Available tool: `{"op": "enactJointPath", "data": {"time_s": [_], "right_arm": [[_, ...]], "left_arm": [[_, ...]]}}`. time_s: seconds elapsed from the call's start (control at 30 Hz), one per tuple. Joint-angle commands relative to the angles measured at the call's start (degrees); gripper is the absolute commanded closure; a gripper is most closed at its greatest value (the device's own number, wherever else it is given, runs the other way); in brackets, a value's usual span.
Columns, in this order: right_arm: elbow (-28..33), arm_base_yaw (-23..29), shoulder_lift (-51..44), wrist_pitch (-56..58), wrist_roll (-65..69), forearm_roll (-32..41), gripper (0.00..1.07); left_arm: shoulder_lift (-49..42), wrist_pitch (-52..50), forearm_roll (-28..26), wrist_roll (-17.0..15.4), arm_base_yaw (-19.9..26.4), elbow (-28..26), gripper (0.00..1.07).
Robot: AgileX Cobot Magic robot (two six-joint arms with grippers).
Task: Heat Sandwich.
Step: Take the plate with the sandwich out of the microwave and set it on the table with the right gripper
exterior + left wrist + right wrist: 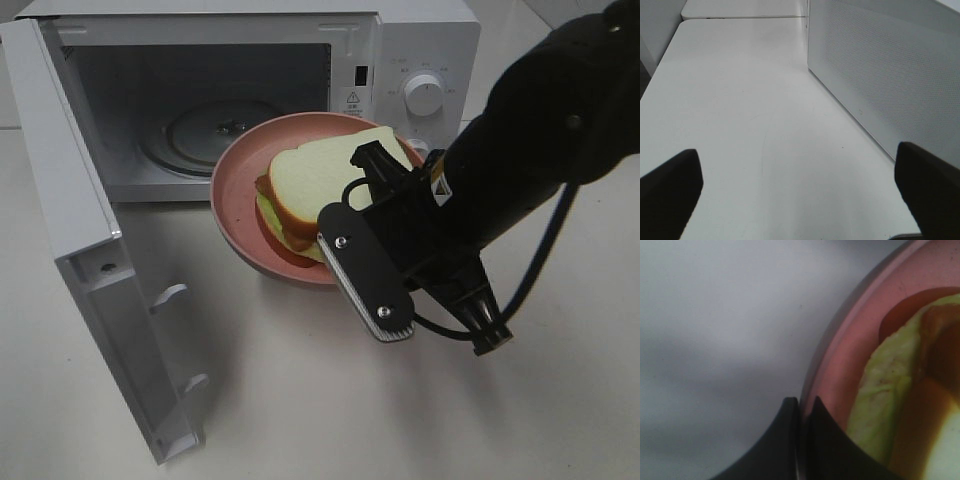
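The sandwich (315, 185) lies on the pink plate (235, 180), which is tilted and lifted just in front of the open microwave (250, 80), near its glass turntable (205, 130). The right gripper (802, 412) is clamped on the plate's rim. Beside the microwave's side wall, the left gripper (800, 180) hangs above the table (740, 110), jaws spread wide, holding nothing.

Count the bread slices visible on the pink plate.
2. The top slice faces up on the sandwich; the lower slice shows only as an edge beneath the filling. Anything else under the arm may be hidden.
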Motion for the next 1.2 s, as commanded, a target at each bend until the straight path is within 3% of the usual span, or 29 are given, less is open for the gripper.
{"op": "enactJointPath", "data": {"time_s": [0.03, 0.5, 0.87, 1.2], "right_arm": [[1.3, 0.1, -2.8, -0.2, 0.1, 1.2, 1.07], [12.0, 0.1, -17.0, 6.8, 2.5, 2.8, 1.07], [16.2, 0.1, -26.5, 12.5, 7.7, 2.6, 1.07], [17.8, 0.1, -32.7, 15.9, 28.1, -2.6, 1.07]], "left_arm": [[-1.2, -0.2, 0.0, -0.2, -0.3, 0.2, 0.07], [-1.2, -0.2, 0.0, -0.2, -0.3, 0.2, 0.07], [-1.2, -0.2, 0.0, -0.2, -0.3, 0.2, 0.07], [-1.2, -0.2, 0.0, -0.2, -0.3, 0.2, 0.07]]}}
